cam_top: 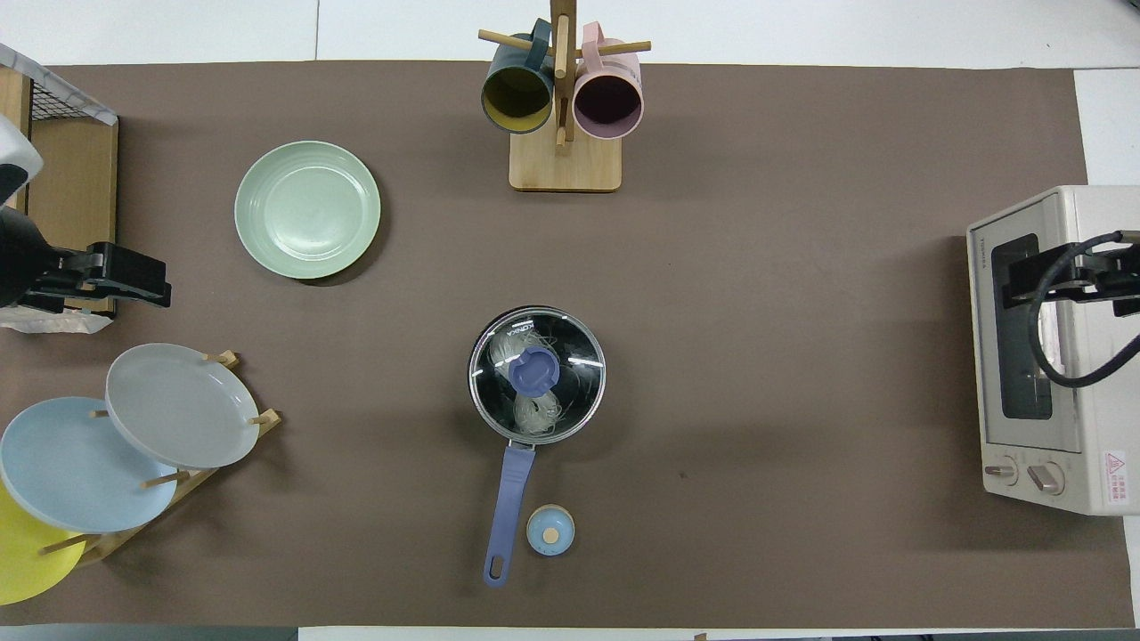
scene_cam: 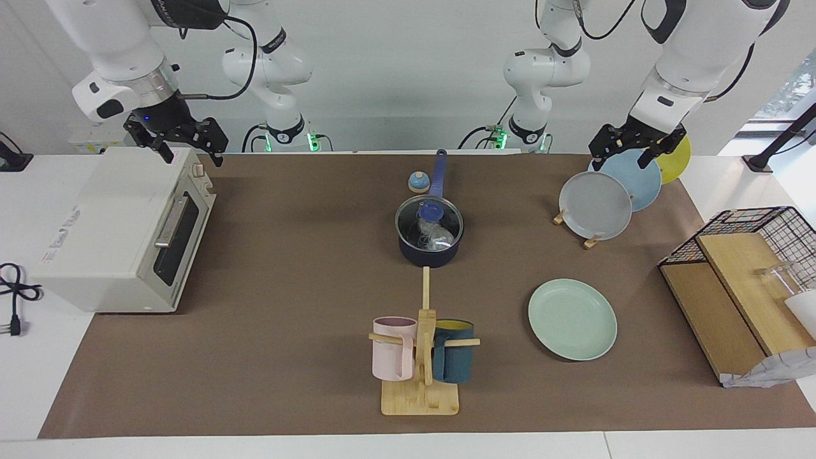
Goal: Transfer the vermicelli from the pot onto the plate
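The pot (scene_cam: pixel 430 250) is a dark navy saucepan at the middle of the table, its long blue handle pointing toward the robots. A clear glass lid with a blue knob (scene_cam: pixel 430 210) rests on it. The vermicelli (scene_cam: pixel 441 238) shows through the lid as white looped strands inside the pot (cam_top: pixel 485 392); it also shows in the overhead view (cam_top: pixel 537 417). The mint-green plate (scene_cam: pixel 572 319) lies bare, farther from the robots, toward the left arm's end (cam_top: pixel 307 209). My left gripper (scene_cam: pixel 623 158) hangs open and empty near the plate rack (cam_top: pixel 153 281). My right gripper (scene_cam: pixel 191 153) hangs open and empty over the toaster oven (cam_top: pixel 1013 289).
A wooden rack holds a grey plate (scene_cam: pixel 595 205), a light blue plate (scene_cam: pixel 641 182) and a yellow plate. A mug tree (scene_cam: pixel 422 357) carries a pink and a dark teal mug. A toaster oven (scene_cam: pixel 121 236) stands at the right arm's end and a wire basket (scene_cam: pixel 758 255) at the left arm's end. A small blue knobbed thing (scene_cam: pixel 418 183) lies beside the pot handle.
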